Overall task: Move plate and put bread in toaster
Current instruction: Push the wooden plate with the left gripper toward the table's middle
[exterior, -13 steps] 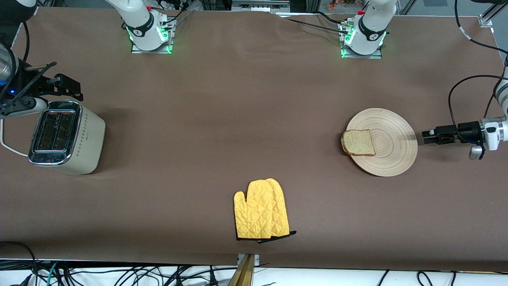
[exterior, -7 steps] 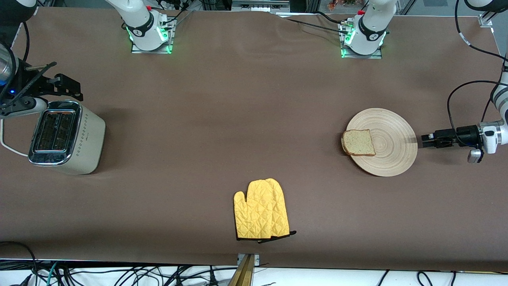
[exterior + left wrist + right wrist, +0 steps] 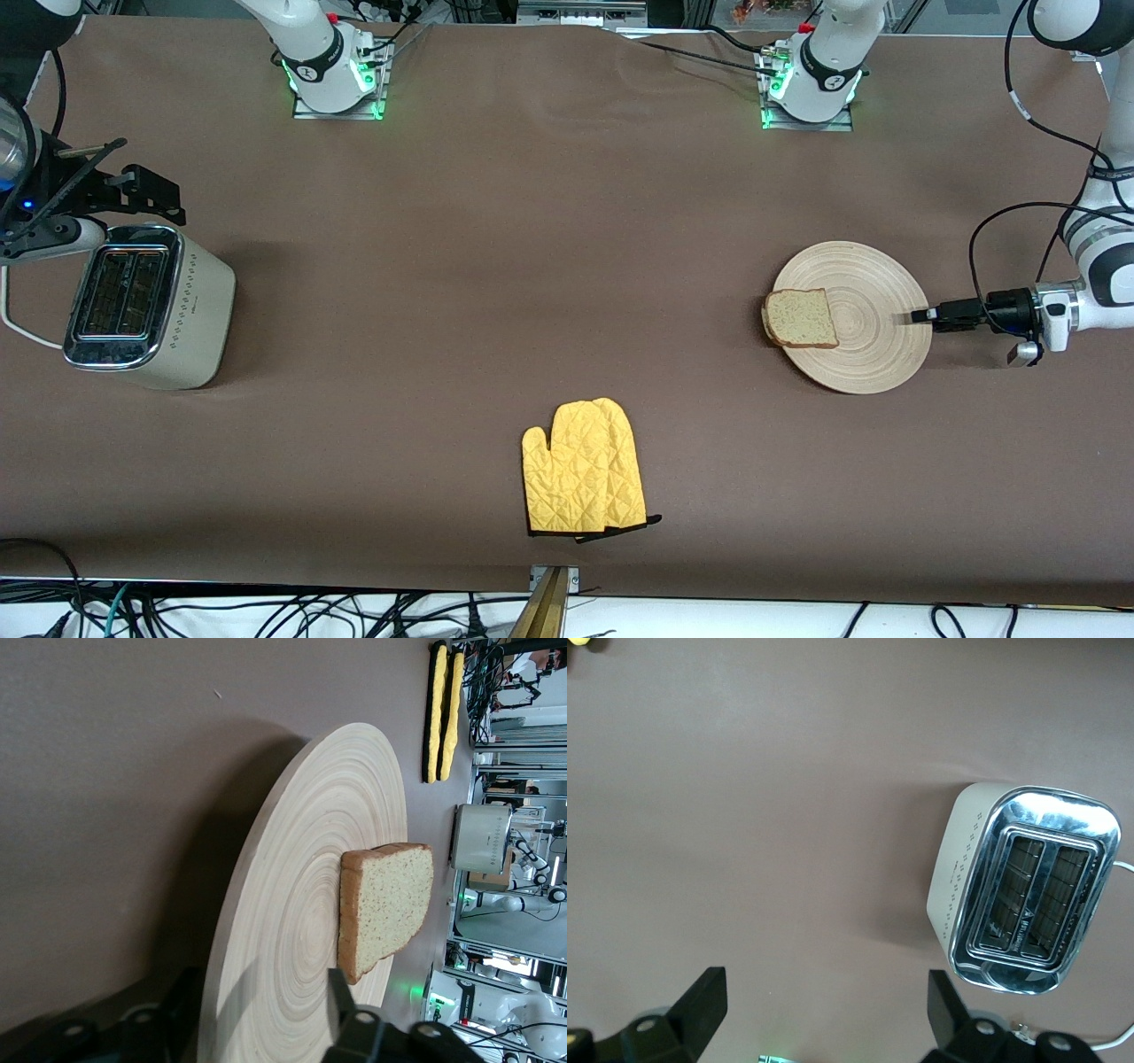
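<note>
At the left arm's end of the table the plate [image 3: 852, 316] lies flat with the bread [image 3: 801, 318] on its edge toward the toaster [image 3: 146, 305]. The left gripper [image 3: 921, 315] has its fingers spread on either side of the plate's rim, not yet closed. The right gripper [image 3: 819, 1005] hangs open above the table beside the toaster. Nothing looks done: plate unmoved, both slots empty.
</note>
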Action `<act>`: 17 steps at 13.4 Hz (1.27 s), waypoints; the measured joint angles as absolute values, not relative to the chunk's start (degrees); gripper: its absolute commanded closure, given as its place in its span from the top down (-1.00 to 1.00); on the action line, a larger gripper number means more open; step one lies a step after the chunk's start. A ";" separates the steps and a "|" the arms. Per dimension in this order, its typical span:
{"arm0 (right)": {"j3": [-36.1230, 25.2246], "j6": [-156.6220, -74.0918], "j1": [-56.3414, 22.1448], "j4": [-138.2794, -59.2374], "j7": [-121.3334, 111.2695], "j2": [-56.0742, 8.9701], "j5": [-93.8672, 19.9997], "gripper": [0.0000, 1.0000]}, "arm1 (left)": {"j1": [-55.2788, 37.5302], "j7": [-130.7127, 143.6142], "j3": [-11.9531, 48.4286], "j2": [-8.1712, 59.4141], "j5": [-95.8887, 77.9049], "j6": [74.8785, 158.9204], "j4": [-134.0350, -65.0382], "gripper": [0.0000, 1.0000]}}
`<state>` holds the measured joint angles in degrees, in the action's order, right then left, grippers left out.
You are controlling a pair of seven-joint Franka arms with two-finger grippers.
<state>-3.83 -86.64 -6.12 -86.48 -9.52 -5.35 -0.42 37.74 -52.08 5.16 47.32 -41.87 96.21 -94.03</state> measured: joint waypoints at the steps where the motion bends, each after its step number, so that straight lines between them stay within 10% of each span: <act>1: -3.83 -86.64 -6.12 -86.48 -9.52 -5.35 -0.41 1.00 | 37.33 -52.00 5.18 47.33 -41.87 96.23 -93.97 -1.00; 17: -3.83 -86.64 -6.12 -86.49 -9.52 -5.35 -0.42 1.00 | 34.04 -51.70 10.95 47.53 -47.78 88.89 -93.41 -1.00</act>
